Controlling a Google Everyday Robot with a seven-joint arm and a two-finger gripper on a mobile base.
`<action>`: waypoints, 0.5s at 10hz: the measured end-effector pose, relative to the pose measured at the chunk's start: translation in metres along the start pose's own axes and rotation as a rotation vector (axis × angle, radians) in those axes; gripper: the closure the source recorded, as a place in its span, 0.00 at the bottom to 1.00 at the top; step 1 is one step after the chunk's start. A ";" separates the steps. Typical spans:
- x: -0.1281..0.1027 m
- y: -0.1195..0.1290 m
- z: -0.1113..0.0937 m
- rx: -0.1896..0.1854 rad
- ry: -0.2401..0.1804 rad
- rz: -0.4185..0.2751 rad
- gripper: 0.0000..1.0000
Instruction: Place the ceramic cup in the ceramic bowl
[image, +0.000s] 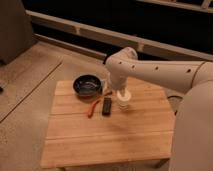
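My gripper (121, 93) is at the small cream ceramic cup (123, 103). The cup is right of centre on the pale, slatted wooden tabletop (100, 145), with its base at or just above the boards. The smooth white robot arm (155, 70) comes down over the cup's rim, so I cannot tell whether the gripper is clamped on the cup or only poised over it.

The round, shallow, glossy black-blue ceramic bowl (87, 85) stands toward the back left, apart from the cup. Between the two lie a flat black rectangular object (106, 106) and, just left of it, a slim orange-red tool (93, 108) (what kind, I cannot make out).

My main worry is the glaze. It is hard and slick, and the cup tapers to a narrow base, so a hold near the rim could slip or let the cup swing. If I carry it low, its base could clip the black object or the bowl's rim, and the bowl would likely skid on the smooth wood. If I let go too high, ceramic meets ceramic and may chip. If the narrow base lands on the curved inner wall, the cup could topple and roll.
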 end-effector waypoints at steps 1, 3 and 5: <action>-0.009 0.001 0.000 0.007 -0.012 -0.038 0.35; -0.016 -0.002 0.005 0.016 -0.018 -0.085 0.35; -0.013 -0.005 0.024 0.022 0.008 -0.114 0.35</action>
